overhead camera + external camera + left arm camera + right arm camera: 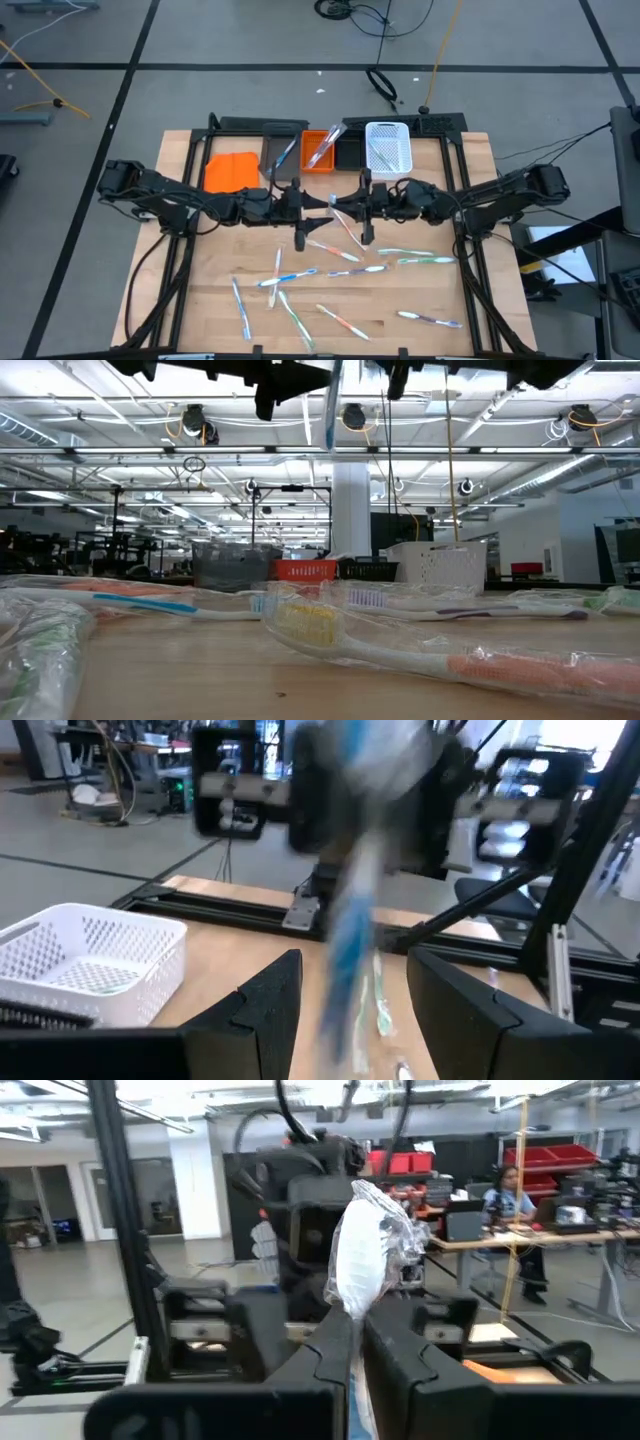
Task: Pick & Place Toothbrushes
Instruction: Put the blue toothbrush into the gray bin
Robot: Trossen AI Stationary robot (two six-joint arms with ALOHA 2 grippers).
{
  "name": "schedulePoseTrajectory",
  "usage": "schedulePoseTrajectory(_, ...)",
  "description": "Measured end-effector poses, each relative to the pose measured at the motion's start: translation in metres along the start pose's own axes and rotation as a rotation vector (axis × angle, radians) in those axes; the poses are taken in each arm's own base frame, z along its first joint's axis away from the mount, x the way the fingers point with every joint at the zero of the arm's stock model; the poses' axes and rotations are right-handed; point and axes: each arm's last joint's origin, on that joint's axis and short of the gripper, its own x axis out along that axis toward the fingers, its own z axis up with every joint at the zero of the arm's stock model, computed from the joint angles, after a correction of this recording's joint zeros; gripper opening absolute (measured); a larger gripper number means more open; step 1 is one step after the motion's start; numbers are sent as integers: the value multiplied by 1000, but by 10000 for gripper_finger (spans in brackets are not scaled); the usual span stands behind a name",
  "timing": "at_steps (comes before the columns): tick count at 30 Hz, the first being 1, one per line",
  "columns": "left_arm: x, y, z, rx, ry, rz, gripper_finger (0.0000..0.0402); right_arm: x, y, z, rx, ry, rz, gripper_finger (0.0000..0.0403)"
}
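My right gripper [365, 1355] is shut on a wrapped toothbrush [365, 1250] with blue accents, held above the table's middle [338, 212]. In the low view that toothbrush [333, 405] hangs upright, clear of the table. My left gripper [355, 1005] is open and faces the right one. Its fingers stand on either side of the held toothbrush [348, 940] without touching it. Several other wrapped toothbrushes [300, 275] lie flat on the wooden table [200, 300]. One toothbrush lies in the grey bin [280, 152] and another sticks out of the orange bin [320, 150]. My right gripper pinches the wrapped toothbrush between its two fingers [330, 1350]. The crinkled wrapper end [375, 1230] rises above them and a short piece shows below. The fingers reach in level from the table's right and lie across the stick. It stands upright, lifted clear.
Along the far edge stand a grey bin, an orange bin, a black bin [348, 150] and a white mesh bin [388, 145], with a flat orange piece [232, 170] to their left. A dark frame [462, 200] rims the table. A person [515, 1210] sits at a desk beyond.
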Motion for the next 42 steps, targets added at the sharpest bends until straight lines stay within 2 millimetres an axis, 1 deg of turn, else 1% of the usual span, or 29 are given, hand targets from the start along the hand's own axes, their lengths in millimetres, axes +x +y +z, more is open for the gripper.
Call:
schedulePoseTrajectory(7, 0, 0, 0, 6, 0, -2, 180, 3, -2, -1, -1, -7, -4, 7)
schedulePoseTrajectory(10, 0, 1, 0, 5, 1, -1, 165, 2, -1, 1, -1, -14, -4, 7)
schedulePoseTrajectory(14, 0, 1, 0, 9, 2, -4, 120, 2, -1, 0, 0, -11, 1, 7)
schedulePoseTrajectory(20, 0, 1, 0, 28, 4, -26, 23, 2, -1, 0, 2, -10, 21, 8)
schedulePoseTrajectory(21, 0, 1, 0, 33, 4, -26, 15, 2, -1, 0, 3, -11, 20, 9)
schedulePoseTrajectory(32, -1, 1, -2, 51, 38, -5, 4, 2, -1, -3, -8, 23, 16, 39)
schedulePoseTrajectory(38, -11, 5, 3, 72, 85, 71, 3, 0, -2, -2, -43, 50, 8, 66)
schedulePoseTrajectory(42, -22, 8, 11, 88, 94, 153, 2, -1, -1, -2, -58, 45, 19, 91)
